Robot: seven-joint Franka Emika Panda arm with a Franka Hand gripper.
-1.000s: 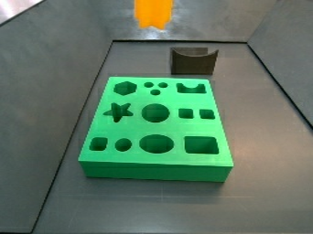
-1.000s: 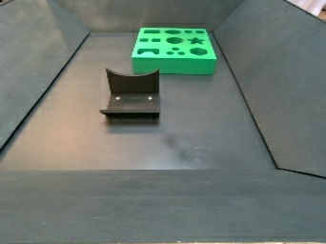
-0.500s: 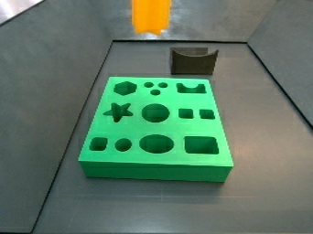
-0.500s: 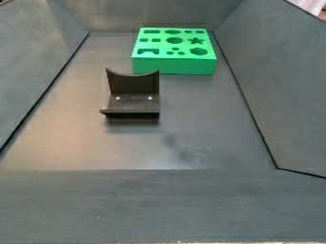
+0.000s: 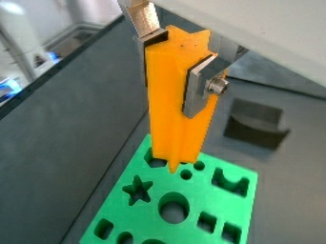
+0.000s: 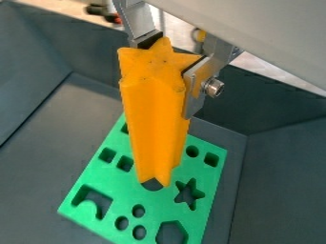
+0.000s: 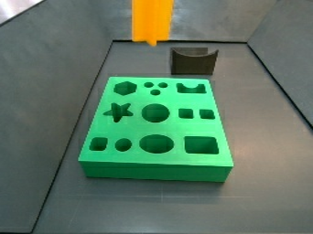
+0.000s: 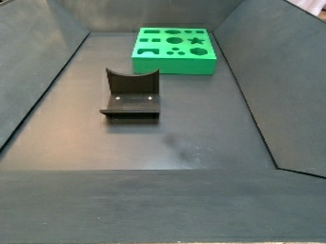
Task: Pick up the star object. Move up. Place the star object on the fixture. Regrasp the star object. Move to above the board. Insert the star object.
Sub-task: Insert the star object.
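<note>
My gripper (image 5: 174, 67) is shut on the upper end of the star object (image 5: 174, 114), a long orange-yellow ridged bar that hangs upright. The gripper (image 6: 166, 67) and the bar (image 6: 152, 124) show in both wrist views, with the green board (image 5: 250, 198) well below. In a side view only the star object's lower part (image 7: 150, 20) shows at the top edge, above the board's (image 7: 156, 170) far side. The star-shaped hole (image 7: 117, 111) lies open on the board. The dark fixture (image 7: 193, 60) stands bare behind the board.
Grey sloping walls enclose the dark floor. In a side view the board (image 8: 173, 67) sits far back and the fixture (image 8: 132, 93) stands mid-floor. The board holds several other holes: circles, squares, a hexagon.
In the side view the star object's lower end has come down further into the picture. Board and fixture have not moved.
</note>
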